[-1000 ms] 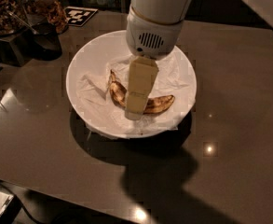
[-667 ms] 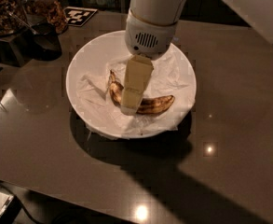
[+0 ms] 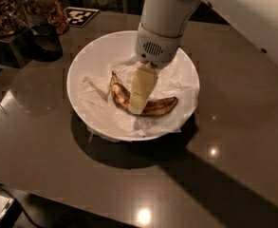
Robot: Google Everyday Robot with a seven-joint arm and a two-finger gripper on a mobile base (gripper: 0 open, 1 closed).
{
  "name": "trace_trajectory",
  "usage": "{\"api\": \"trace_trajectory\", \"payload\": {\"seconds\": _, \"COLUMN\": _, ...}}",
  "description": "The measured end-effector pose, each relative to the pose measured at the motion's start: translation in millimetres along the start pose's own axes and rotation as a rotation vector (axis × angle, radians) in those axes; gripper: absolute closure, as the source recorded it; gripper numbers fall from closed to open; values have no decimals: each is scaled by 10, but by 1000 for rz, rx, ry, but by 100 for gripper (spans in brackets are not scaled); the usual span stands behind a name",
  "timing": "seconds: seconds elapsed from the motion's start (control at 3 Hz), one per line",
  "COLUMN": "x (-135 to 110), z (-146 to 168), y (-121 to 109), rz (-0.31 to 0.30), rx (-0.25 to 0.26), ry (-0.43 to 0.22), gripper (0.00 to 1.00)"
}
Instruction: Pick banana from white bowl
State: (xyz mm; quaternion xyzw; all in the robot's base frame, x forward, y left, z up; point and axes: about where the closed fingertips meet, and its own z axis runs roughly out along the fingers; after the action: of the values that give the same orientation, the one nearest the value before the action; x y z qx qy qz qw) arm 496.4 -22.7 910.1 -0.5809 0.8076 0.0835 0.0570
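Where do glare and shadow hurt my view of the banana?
Camera view: the blotchy yellow-brown curved banana lies evenly lit on crumpled white paper in the wide white bowl, no glare on it. Same view: the cream gripper hangs over the banana's middle, hiding that part. Light spots sit on the glossy brown table in front, and a dark shadow lies under the bowl's near rim.

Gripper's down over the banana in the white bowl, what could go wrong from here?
The gripper is low over the middle of the banana. Its skin is heavily browned, so it may be soft and squash or slip when squeezed. Crumpled paper lies right under it and could get pinched and lifted too. Pushing down could also shift the bowl on the glossy table.
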Motion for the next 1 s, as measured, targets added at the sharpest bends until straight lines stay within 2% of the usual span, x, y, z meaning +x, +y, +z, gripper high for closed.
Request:
{"api": "trace_trajectory", "payload": {"seconds": 0.33, "x": 26, "z": 118, "y": -64, "rz": 23, "rx": -19, "ry": 16, "gripper": 23}}
{"api": "trace_trajectory", "payload": {"seconds": 1.0, "x": 101, "z": 443, "y": -222, "rz": 50, "rx": -51, "ry": 85, "gripper": 29}}
